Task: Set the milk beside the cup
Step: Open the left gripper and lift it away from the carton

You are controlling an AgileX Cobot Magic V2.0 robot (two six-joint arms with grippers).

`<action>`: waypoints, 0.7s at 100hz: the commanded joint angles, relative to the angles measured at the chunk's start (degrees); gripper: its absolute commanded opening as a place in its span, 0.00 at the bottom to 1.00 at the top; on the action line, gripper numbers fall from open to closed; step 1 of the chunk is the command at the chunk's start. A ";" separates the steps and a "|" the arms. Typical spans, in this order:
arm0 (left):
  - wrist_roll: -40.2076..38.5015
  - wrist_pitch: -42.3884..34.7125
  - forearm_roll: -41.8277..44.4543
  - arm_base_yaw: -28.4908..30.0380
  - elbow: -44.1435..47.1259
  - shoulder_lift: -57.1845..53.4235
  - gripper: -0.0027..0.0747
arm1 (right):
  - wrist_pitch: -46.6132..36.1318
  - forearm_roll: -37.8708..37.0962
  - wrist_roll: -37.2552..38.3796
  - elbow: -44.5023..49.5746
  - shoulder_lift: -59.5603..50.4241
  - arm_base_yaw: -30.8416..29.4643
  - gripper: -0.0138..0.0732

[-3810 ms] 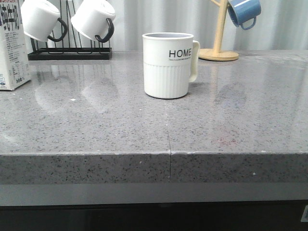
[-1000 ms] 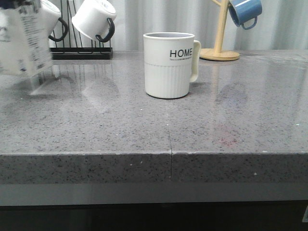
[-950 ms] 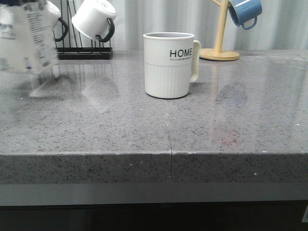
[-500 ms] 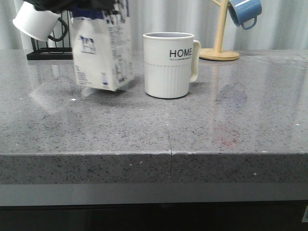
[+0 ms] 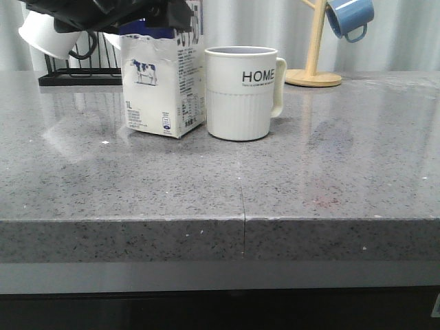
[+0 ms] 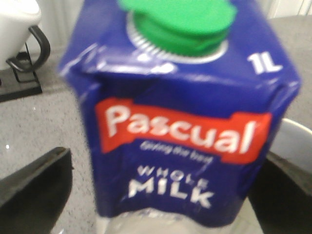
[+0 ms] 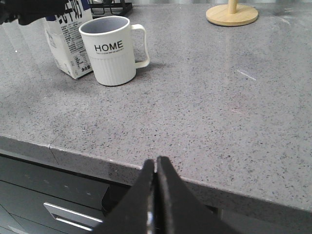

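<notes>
The milk (image 5: 165, 89) stands upright on the grey counter, just left of the cup (image 5: 239, 93) with a narrow gap between them. It is a white carton with a dark blue top, a cow picture and a green cap (image 6: 178, 24). My left gripper (image 5: 155, 17) reaches over its top, one finger on each side of the carton (image 6: 180, 146). The cup is cream with "HOME" on it, its handle on the right. My right gripper (image 7: 156, 163) is shut and empty, at the counter's front edge, far from the cup (image 7: 109, 51) and the milk (image 7: 68, 39).
A black rack (image 5: 75, 77) with white, black-handled mugs (image 5: 45, 33) stands behind the milk. A wooden mug tree (image 5: 313, 69) with a blue mug (image 5: 349, 17) stands at the back right. The counter's front edge (image 5: 240, 220) has drawers (image 7: 63, 209) below it.
The milk was lifted from the far left, carried right while tilted in the air, and now stands upright on the counter beside the cup. The cup has not moved.
</notes>
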 commanded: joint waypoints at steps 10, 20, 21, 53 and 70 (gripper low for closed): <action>-0.21 -0.03 -0.58 -0.57 -0.11 -6.99 0.85 | -4.25 -0.31 -0.11 -1.43 -0.55 -0.17 0.11; -0.21 0.39 -0.58 -0.57 2.82 -10.92 0.82 | -4.25 -0.31 -0.11 -1.43 -0.55 -0.17 0.11; -0.21 0.39 -0.58 -0.57 3.31 -11.54 0.81 | -4.25 -0.31 -0.11 -1.43 -0.55 -0.17 0.11; 1.41 7.86 0.05 6.60 12.46 -27.38 0.01 | -4.25 -0.31 -0.11 -1.43 -0.55 -0.17 0.11; 1.41 15.87 2.24 14.28 15.35 -35.51 0.01 | -4.25 -0.31 -0.11 -1.43 -0.55 -0.17 0.11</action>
